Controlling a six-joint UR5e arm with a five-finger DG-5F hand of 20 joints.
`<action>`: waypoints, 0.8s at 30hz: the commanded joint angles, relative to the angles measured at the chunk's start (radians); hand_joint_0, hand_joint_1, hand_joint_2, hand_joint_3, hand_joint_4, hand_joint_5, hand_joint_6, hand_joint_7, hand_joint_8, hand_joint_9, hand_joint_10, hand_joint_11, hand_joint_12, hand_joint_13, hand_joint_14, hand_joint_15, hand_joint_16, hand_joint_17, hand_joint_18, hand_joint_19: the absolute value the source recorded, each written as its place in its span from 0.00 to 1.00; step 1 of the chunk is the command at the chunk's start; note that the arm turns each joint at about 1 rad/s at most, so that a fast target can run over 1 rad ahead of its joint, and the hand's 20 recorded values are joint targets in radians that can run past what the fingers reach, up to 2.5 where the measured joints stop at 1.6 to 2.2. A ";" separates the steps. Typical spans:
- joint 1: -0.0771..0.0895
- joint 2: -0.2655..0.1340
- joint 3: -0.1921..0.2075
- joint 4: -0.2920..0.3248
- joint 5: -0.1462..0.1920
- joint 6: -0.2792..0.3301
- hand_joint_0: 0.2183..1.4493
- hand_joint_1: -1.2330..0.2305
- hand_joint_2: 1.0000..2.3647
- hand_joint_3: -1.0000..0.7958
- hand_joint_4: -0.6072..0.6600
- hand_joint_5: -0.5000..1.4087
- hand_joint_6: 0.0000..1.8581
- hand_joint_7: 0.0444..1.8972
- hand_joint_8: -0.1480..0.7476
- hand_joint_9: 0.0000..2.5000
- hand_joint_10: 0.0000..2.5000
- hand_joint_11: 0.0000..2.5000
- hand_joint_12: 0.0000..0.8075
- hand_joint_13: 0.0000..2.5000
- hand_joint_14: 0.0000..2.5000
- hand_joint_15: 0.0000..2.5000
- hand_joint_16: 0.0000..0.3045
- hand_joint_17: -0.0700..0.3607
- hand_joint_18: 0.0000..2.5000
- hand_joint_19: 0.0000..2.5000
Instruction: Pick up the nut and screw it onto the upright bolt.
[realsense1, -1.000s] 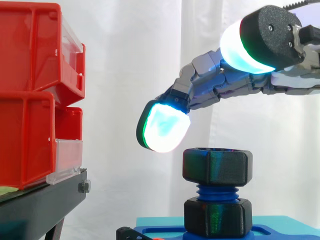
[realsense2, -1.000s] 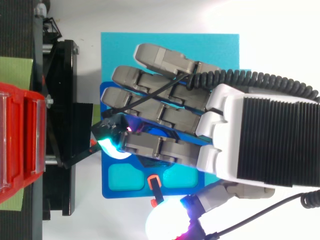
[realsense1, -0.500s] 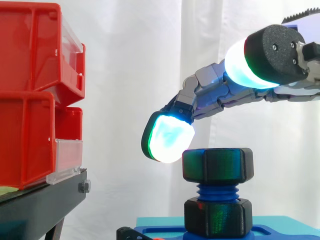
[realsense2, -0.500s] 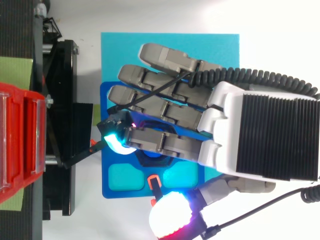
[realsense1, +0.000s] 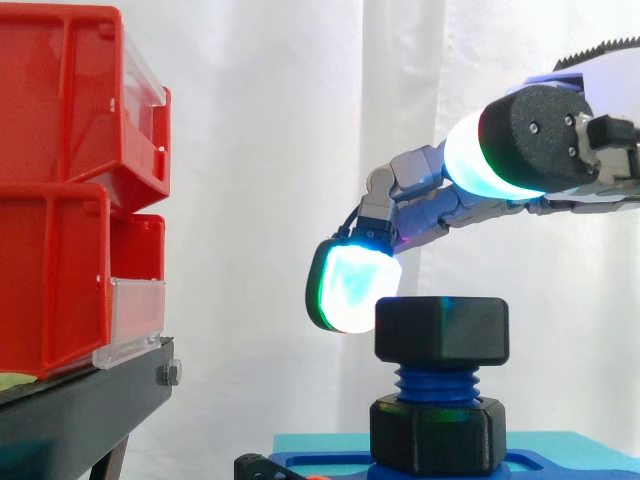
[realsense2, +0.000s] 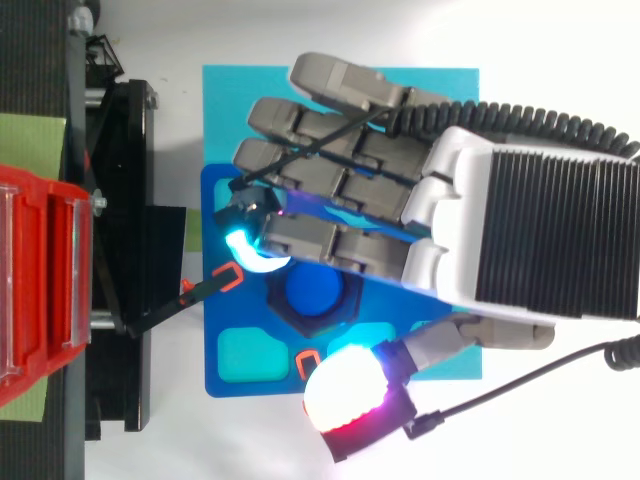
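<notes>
Side view: saw the black nut (realsense1: 441, 330) sitting level on top of the blue bolt (realsense1: 435, 383), its hole pointing straight up like the bolt. Found one glowing fingertip (realsense1: 352, 285) just beside its upper left corner; could not tell if touching. Saw the hand (realsense2: 520, 240) higher up, to the right, loosely bent, gripping nothing. Noticed red bins (realsense1: 60, 180) far left.

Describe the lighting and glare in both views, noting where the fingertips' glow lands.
Side view: the white curtain is bright and even behind everything; the hand's lowest pad glows white-cyan with a green rim, and the lower nut carries a greenish sheen. Top view: one pad glows white fading to red, another cyan beside the bolt.
</notes>
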 joint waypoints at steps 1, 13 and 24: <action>-0.013 -0.001 0.000 -0.002 -0.012 0.000 0.24 0.79 0.00 0.28 0.66 0.22 0.27 0.63 0.45 0.19 0.00 0.00 0.39 0.12 0.00 0.00 0.12 0.35 0.00 0.00; -0.052 0.000 0.000 -0.002 -0.068 0.000 0.25 0.72 0.00 0.28 0.67 0.25 0.30 0.73 0.47 0.32 0.00 0.00 0.33 0.23 0.00 0.00 0.08 0.29 0.07 0.00; -0.080 0.000 0.014 -0.002 -0.109 0.005 0.26 0.70 0.00 0.28 0.65 0.27 0.27 0.76 0.48 0.40 0.00 0.00 0.29 0.29 0.00 0.00 0.07 0.27 0.13 0.00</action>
